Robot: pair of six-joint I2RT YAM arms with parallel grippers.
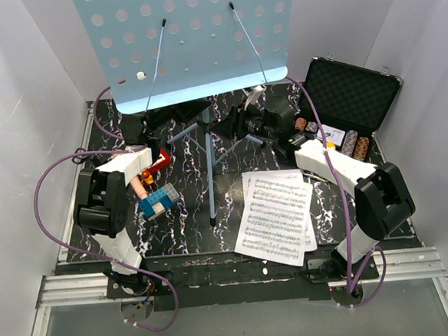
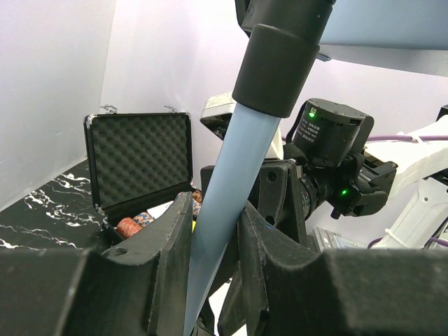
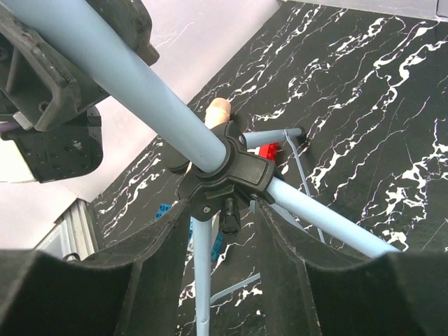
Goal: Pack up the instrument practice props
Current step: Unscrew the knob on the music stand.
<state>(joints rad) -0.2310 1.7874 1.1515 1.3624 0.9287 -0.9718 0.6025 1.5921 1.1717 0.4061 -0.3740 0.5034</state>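
Arms (image 1: pixel 107 199) converge; left gripper (image 2: pixel 210 234) clamps music stand (image 2: pixel 241 157).

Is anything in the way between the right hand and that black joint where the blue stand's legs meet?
Nothing visible is. The right hand has its fingers on either side of the black joint of the music stand, with no other object between them. The left hand grips the pole higher up.
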